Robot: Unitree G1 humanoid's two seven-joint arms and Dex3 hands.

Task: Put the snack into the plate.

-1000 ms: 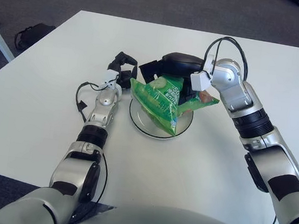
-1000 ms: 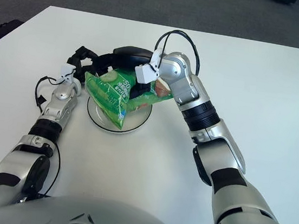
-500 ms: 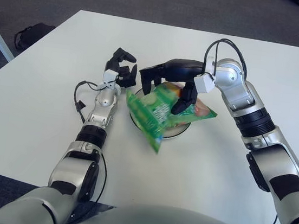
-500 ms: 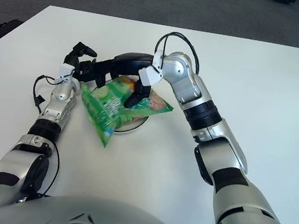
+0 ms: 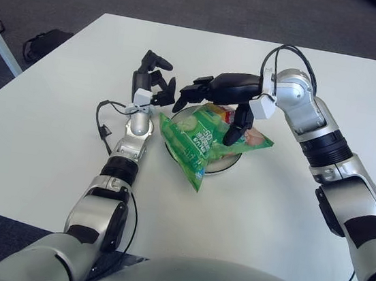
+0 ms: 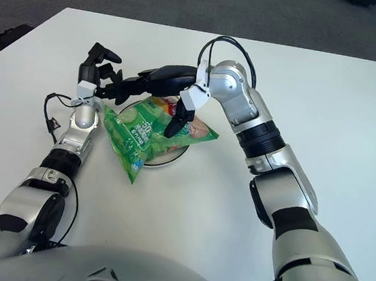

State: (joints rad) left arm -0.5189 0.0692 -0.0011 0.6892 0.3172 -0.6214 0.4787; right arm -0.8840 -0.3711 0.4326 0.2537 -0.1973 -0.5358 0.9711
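Under the right hand: the snack (image 5: 202, 139), a crinkled, glossy green foil bag, lies across the plate (image 5: 230, 161), a round, shallow white dish on the smooth white table (image 5: 44, 136).
Right hand: the right hand (image 5: 224, 97), black and jointed, hovers just above the bag with fingers spread, gripping nothing; one finger (image 5: 234, 129) points down at the bag's far end.
Left hand: the left hand (image 5: 152, 85) stands raised just left of the plate, fingers loosely open, apart from the bag.
Change: half a second ago the right hand's fingers were closed on the bag; now they are opened wide, and the left hand is higher.
Bag axis: its long axis runs from the pointed corner overhanging the plate's near-left rim toward the right hand's wrist side.
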